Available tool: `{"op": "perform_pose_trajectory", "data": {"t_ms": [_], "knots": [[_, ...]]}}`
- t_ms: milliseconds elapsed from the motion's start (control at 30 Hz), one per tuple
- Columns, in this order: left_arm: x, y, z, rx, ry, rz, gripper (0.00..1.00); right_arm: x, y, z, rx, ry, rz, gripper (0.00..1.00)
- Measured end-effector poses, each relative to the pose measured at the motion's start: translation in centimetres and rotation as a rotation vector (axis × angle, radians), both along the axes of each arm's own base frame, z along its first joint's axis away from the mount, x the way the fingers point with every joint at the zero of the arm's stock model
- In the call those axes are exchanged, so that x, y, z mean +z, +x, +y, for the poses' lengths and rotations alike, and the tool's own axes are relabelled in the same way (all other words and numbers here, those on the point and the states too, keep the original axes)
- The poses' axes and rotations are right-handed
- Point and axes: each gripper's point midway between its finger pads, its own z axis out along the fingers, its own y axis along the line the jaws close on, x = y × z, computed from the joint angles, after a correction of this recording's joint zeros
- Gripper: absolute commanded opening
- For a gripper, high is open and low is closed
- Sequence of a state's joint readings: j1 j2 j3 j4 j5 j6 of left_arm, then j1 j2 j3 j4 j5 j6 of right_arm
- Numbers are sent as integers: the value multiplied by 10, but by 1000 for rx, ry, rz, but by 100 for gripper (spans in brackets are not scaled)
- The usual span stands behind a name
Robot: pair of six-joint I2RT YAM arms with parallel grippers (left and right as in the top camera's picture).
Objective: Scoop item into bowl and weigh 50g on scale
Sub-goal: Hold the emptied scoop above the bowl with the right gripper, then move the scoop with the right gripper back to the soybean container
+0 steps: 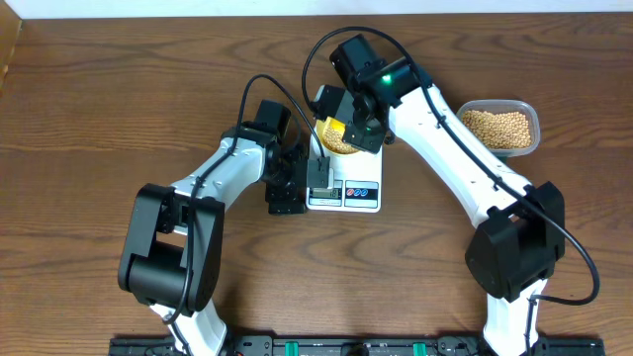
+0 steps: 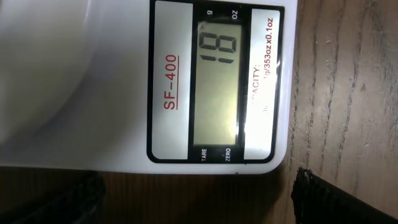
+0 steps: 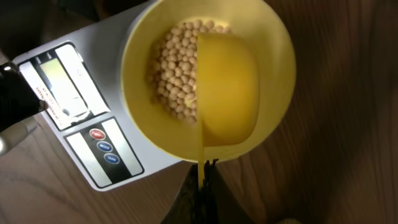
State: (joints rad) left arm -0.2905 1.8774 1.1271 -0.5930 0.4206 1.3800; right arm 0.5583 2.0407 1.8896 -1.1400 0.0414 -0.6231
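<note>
The left claw (image 2: 196,200) hangs low beside the left edge of the scale (image 2: 124,74). Its fingers are spread wide and hold nothing. Its camera looks right at the display (image 2: 217,87), which shows 18, and the goal is 50. So more beans (image 3: 174,68) are needed, I think more than 1 scoop.

A bit farther back, the bowl (image 3: 138,93) sits on the scale with beans inside. The right claw (image 3: 204,198) is pressed together, pinching the thin handle of the yellow scoop (image 3: 227,87). The scoop hangs over the right half of the bowl, and no beans show on it.

To do this well, lift the scoop up without bumping the bowl, since a push would change the number. Keep the left claw off the scale too.

Far right on the desk (image 1: 99,99) is the tub (image 1: 537,127) full of beans. Take small scoops there, pour slowly, and check the number each time.
</note>
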Motion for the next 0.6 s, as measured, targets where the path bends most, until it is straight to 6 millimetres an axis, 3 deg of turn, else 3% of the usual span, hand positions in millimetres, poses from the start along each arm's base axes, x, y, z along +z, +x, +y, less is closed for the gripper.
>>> {"op": "perform_pose_trajectory", "data": {"t_ms": [200,333,433,533,600], "knots": [[0,0,0,0,0,0,98,22,14,-11,-62,64,-5,1],[0,0,0,0,0,0,97,43,34,-30,-140,122,-40,5],[0,0,0,0,0,0,98,57,54,-60,-254,154,-73,3],[0,0,0,0,0,0,98,62,68,-109,-417,131,-99,1],[0,0,0,0,0,0,98,61,72,-151,-553,82,-104,1]]}}
